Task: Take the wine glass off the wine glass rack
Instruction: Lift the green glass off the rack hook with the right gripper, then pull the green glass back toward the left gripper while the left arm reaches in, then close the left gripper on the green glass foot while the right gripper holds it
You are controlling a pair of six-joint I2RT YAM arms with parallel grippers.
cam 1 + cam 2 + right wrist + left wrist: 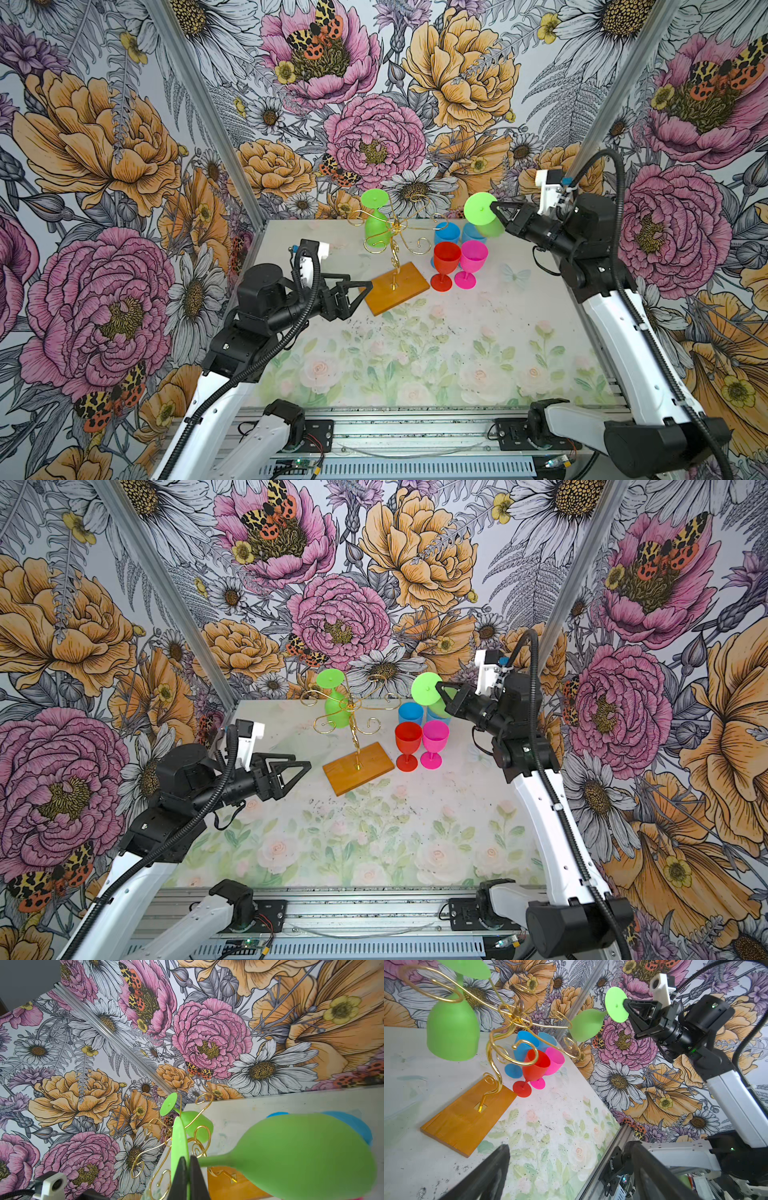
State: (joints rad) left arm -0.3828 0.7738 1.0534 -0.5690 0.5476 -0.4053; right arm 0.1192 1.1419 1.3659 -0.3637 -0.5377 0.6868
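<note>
1. Green wine glass [478,210]: off its hook, in the air just right of the wine glass rack [515,1015]. It's tipped on its side, bowl over the blue glasses [446,232]. No wire around its stem in both top views.
2. My right gripper [495,208]: pinched tight on the glass's foot disc. Edge grip only; the wrist view shows both fingers on the thin rim.
3. Step, as I judge it: unhooking done, set-down left.
4. Next move needs: bring the glass to my left gripper, close the left jaws on it, then let go with the right. Thin grip, so the glass could swivel.
5. Rack: 2nd green glass [377,230] hangs upside down on a far-left arm. Wooden base [397,291] sits flat on the table.
6. My left gripper [300,771]: jaws wide, holding nothing, raised beside the base's near corner. It doesn't touch. Prob. there to take the glass.
</note>
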